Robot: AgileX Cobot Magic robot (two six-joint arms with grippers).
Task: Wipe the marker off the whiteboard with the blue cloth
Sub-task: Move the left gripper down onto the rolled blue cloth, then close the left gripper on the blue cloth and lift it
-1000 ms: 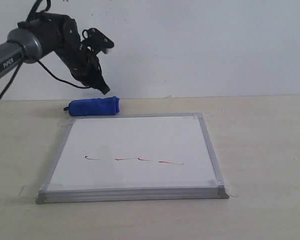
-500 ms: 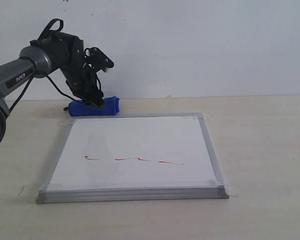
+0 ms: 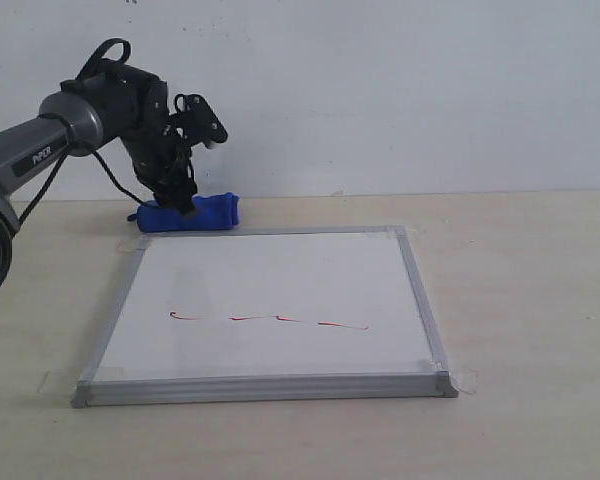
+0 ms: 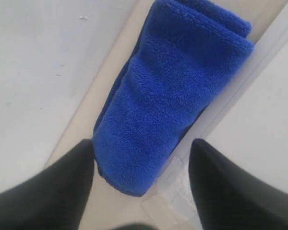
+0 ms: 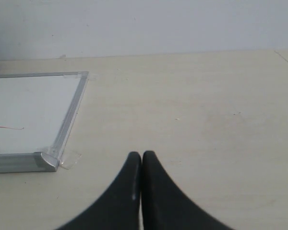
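The whiteboard (image 3: 270, 275) lies flat on the table, with the thin broken red marker line (image 3: 270, 319) across its near half. Behind its far left corner lies the rolled blue cloth (image 3: 212, 212). My left gripper (image 3: 180, 205) is down over the middle of the cloth. In the left wrist view that gripper (image 4: 141, 143) is open, one finger on each side of the cloth (image 4: 168, 96), next to the board's frame (image 4: 240, 81). My right gripper (image 5: 142, 155) is shut and empty over bare table, to the right of the whiteboard (image 5: 29, 110). The marker line's end (image 5: 8, 127) shows in its wrist view.
Clear tape tabs (image 3: 467, 380) hold the board's corners to the beige table (image 3: 520, 280); one tab (image 5: 71, 159) shows in the right wrist view. A white wall (image 3: 400, 90) stands close behind the cloth. The right arm is outside the exterior view.
My left arm has come down toward the cloth, its open fingers still above it. The cloth, board and right gripper have not moved.
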